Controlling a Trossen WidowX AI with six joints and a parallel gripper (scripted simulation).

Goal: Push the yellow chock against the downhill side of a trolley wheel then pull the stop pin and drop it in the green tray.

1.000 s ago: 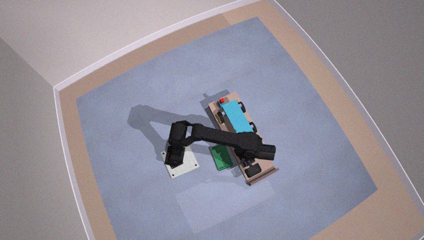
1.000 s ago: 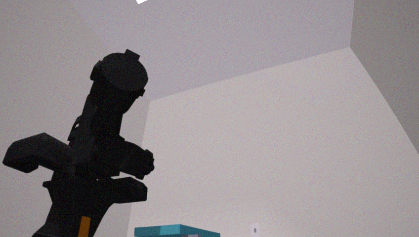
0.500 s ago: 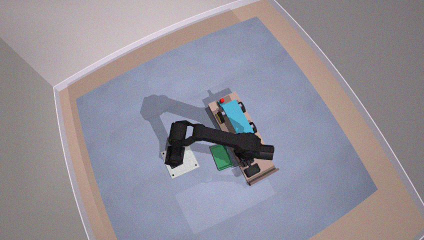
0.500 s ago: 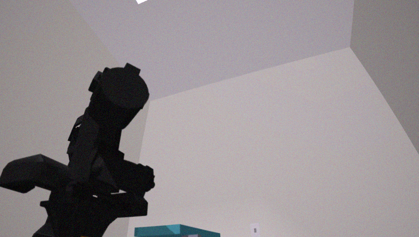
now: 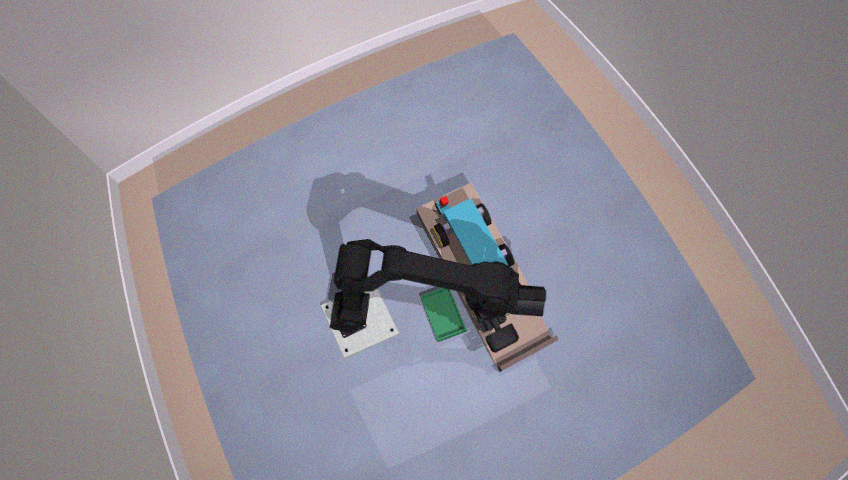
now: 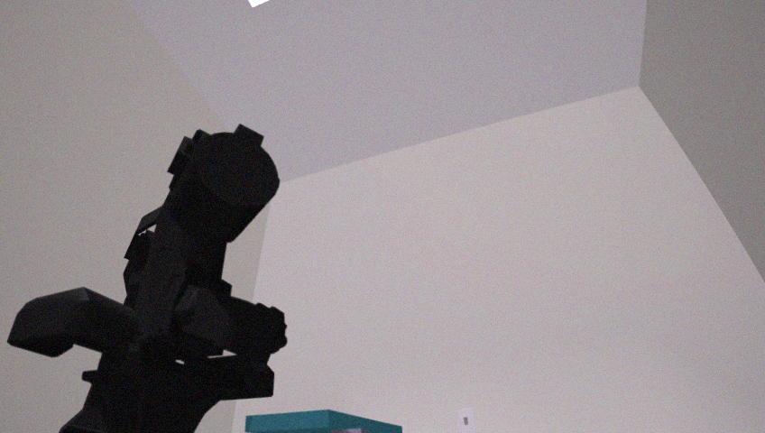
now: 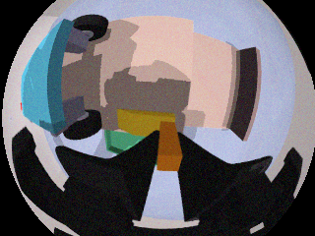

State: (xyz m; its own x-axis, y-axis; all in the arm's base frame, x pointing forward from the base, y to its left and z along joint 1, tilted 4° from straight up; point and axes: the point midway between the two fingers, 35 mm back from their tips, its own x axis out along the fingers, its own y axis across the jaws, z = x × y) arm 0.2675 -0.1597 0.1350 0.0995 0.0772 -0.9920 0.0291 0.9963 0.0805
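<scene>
My gripper (image 7: 167, 136) is shut on the orange handle (image 7: 169, 153) of the chock. The chock's yellow body (image 7: 143, 122) is over the near side of the ramp (image 5: 528, 325) (image 7: 162, 39), downhill of the trolley's nearer lower wheel (image 7: 83, 125), with a gap showing between them. The black base is hidden, and I cannot tell whether it touches the ramp. The blue trolley (image 5: 471, 224) (image 6: 322, 422) (image 7: 39, 81) stands on the upper ramp. The red-headed stop pin (image 5: 443, 201) is at its uphill end. The green tray (image 5: 442, 312) (image 7: 116, 143) is beside the ramp, partly behind the chock in the wrist view.
A raised dark end strip (image 5: 528, 354) (image 7: 247, 88) crosses the ramp's downhill end. The arm's pale base plate (image 5: 370, 339) lies on the far side of the tray from the ramp. The arm reaches over the gap between tray and trolley and hides part of the ramp.
</scene>
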